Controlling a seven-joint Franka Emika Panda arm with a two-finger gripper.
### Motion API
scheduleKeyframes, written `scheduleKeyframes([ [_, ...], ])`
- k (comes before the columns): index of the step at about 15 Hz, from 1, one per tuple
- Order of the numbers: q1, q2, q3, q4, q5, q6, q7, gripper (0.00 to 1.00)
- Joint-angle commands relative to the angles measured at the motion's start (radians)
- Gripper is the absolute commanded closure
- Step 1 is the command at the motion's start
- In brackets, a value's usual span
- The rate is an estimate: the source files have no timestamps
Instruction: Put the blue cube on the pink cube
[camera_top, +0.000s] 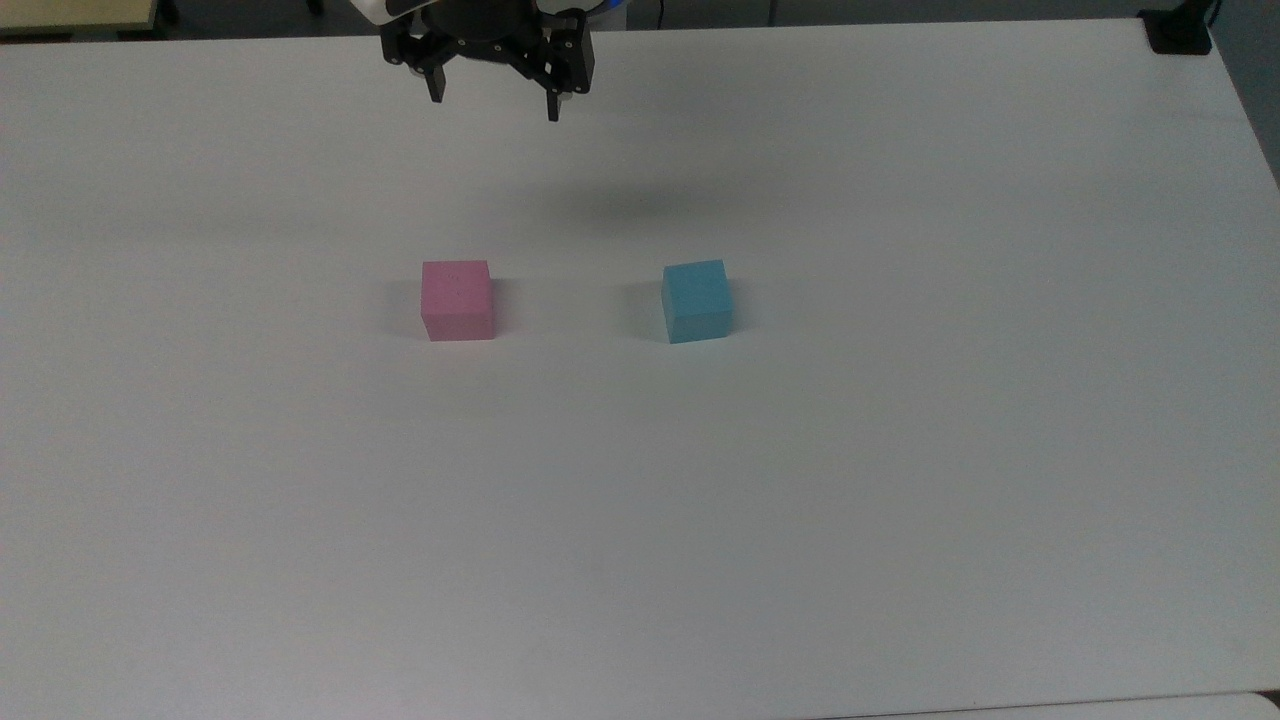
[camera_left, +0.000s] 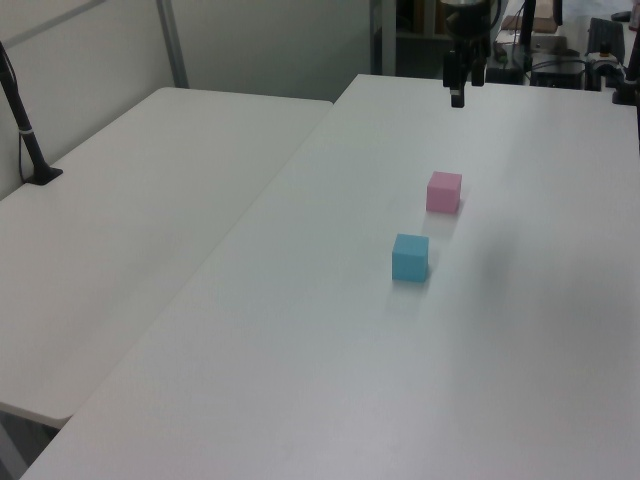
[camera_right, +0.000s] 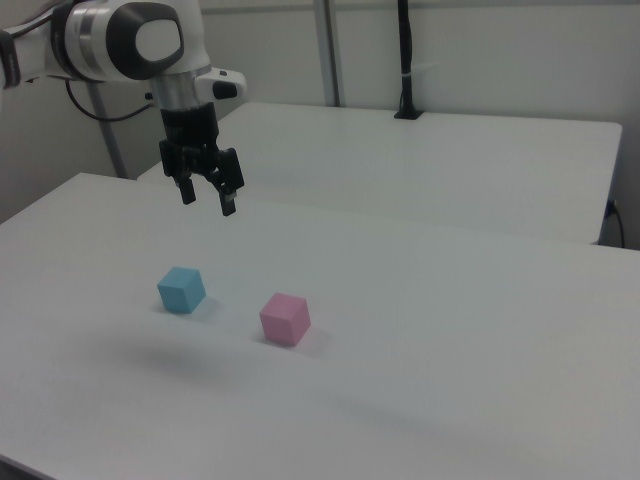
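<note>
The blue cube (camera_top: 696, 300) rests on the white table (camera_top: 640, 520), right of the pink cube (camera_top: 457, 299) in the top view, with a gap of about two cube widths between them. In the left view the blue cube (camera_left: 410, 257) lies nearer the camera than the pink cube (camera_left: 444, 192). The right view has the blue cube (camera_right: 181, 289) left of the pink cube (camera_right: 285, 319). My gripper (camera_top: 494, 108) hangs open and empty, high above the table near its far edge in the top view. It is well clear of both cubes, as with the gripper (camera_right: 208, 203) in the right view.
A second white table (camera_left: 120, 230) adjoins at the left view's left, with a black post (camera_left: 25, 125) clamped on it. A black clamp (camera_top: 1180, 32) sits at the far right corner in the top view. Cables and equipment (camera_left: 570, 60) stand behind the arm.
</note>
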Motion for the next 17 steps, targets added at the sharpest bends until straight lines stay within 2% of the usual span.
scheduleKeyframes([
  [1, 0.014, -0.016, -0.012, -0.022, 0.001, 0.033, 0.003, 0.0],
  [17, 0.054, -0.011, -0.014, -0.026, -0.042, 0.019, 0.005, 0.0],
])
